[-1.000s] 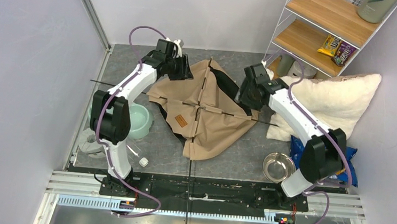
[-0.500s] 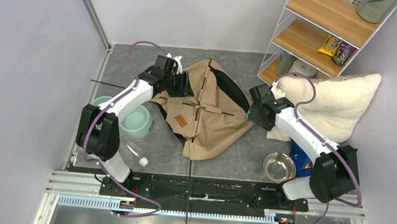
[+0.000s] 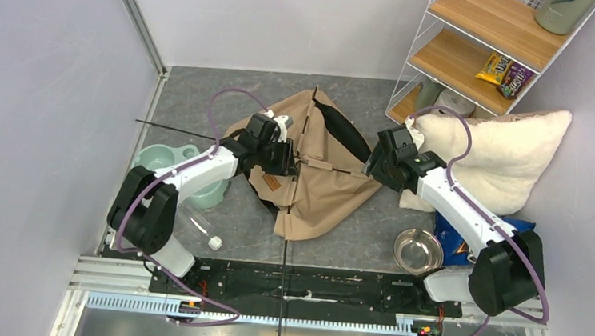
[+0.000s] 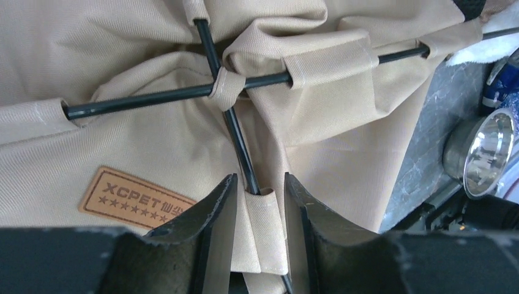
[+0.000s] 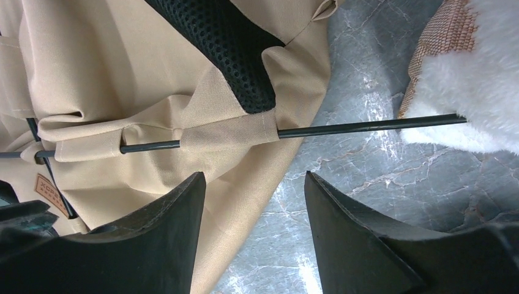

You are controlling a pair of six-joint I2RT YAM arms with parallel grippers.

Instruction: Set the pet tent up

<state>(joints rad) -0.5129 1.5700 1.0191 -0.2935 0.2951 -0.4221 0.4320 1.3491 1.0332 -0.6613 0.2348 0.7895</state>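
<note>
Left pincer [image 4: 259, 180] hangs over the middle of the pet tent [image 3: 321, 190], its fingers [image 4: 205, 223] apart, one on each side of a tan fabric sleeve [image 4: 267, 226] that a thin black pole [image 4: 235, 131] runs into, and not clamped on it (a sliver of cloth shows between the left finger and the sleeve). Under that arm, toward the left edge of the table [image 3: 196, 96], sits a pale green pet bowl [image 3: 151, 156]. The tent lies collapsed and crumpled at the table's centre, tan cloth uppermost, black mesh [image 5: 226, 49] showing on its far side. Its two poles cross just beyond those fingers, tied by a small loop, and a brown label [image 4: 131, 197] is sewn just left of them. Right pincer [image 5: 253, 177] hovers at the tent's right edge with its fingers wide apart and nothing between them. Ahead of it the other pole [image 5: 367, 126] juts from a sleeve and its tip reaches the fluffy white pillow [image 3: 504, 156]. A steel bowl [image 3: 418, 250] stands near the right arm's base, and a wire shelf [image 3: 454, 68] with wooden boards and snack bags [image 3: 506, 72] stands in the far right corner
</note>
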